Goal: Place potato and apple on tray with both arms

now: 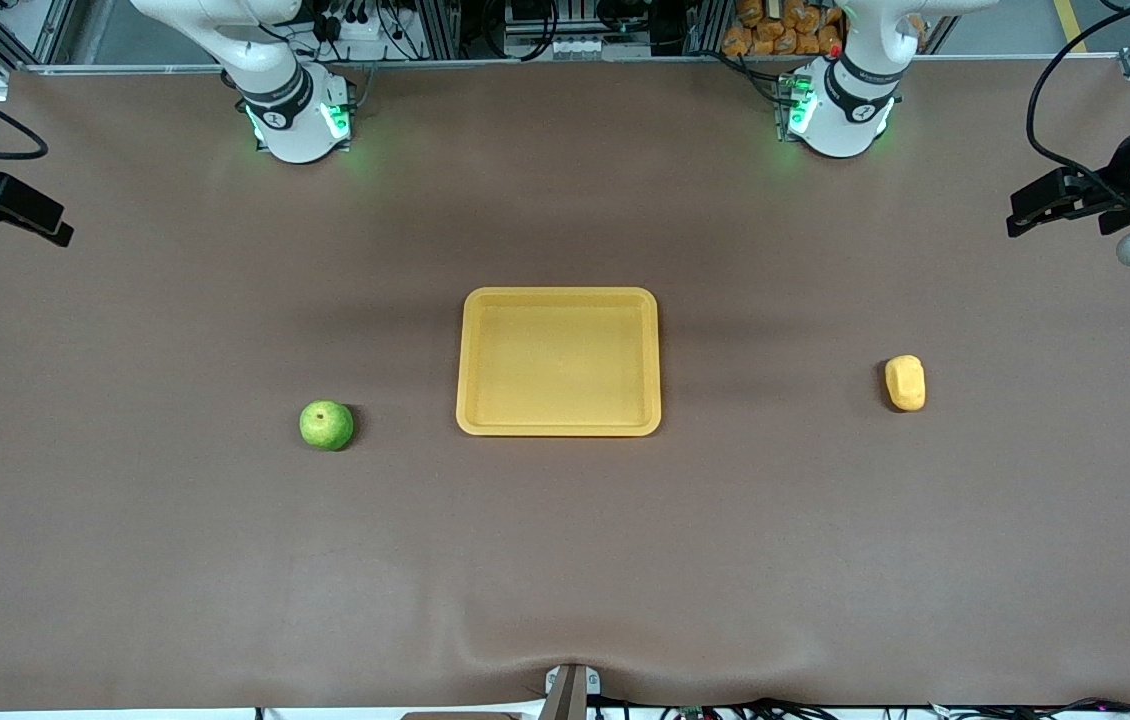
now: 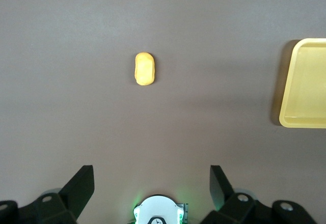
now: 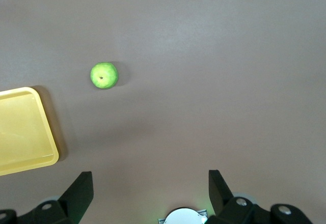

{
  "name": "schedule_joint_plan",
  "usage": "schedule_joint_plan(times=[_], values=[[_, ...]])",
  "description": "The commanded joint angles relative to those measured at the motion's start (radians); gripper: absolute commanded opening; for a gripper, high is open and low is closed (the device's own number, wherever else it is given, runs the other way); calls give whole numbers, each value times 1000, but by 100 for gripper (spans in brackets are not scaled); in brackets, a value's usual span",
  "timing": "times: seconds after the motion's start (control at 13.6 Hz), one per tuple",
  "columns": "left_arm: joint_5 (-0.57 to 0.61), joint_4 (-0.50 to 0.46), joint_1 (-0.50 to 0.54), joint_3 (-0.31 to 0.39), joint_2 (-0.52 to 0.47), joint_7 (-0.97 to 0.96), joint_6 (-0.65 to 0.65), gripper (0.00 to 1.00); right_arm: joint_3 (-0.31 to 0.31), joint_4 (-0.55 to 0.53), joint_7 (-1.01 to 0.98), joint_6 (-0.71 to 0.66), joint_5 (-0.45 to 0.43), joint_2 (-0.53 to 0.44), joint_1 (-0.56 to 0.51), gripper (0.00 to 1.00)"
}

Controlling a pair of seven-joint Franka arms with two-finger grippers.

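Note:
The yellow-orange tray (image 1: 559, 428) lies empty at the middle of the table. The green apple (image 1: 326, 425) sits on the table beside the tray, toward the right arm's end. The potato (image 1: 905, 383) lies beside the tray toward the left arm's end. My left gripper (image 1: 1020, 215) is open and empty, up in the air over the left arm's end of the table. Its wrist view shows the potato (image 2: 144, 68) and a tray corner (image 2: 290, 117) below its open gripper (image 2: 151, 175). My right gripper (image 1: 50, 225) is open and empty over the other end. Its wrist view shows the apple (image 3: 104, 75) and the tray's rim (image 3: 51, 155) below its open gripper (image 3: 150, 180).
The brown table mat (image 1: 565, 560) covers the whole table. The two arm bases (image 1: 300, 120) (image 1: 840, 110) stand along the edge farthest from the front camera. Cables and orange items lie off the table past the bases.

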Motion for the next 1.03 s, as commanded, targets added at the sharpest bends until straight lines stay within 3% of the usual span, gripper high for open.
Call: schedule_joint_plan(times=[0.0, 0.59, 0.96], values=[[-18, 23, 6, 2, 13, 16, -2, 100, -3, -27, -10, 12, 16, -25, -16, 100], [-10, 69, 15, 19, 47, 3, -4, 100, -1, -13, -28, 4, 13, -14, -17, 100], [3, 50, 12, 21, 62, 14, -2, 100, 0, -15, -31, 7, 13, 15, -13, 100]])
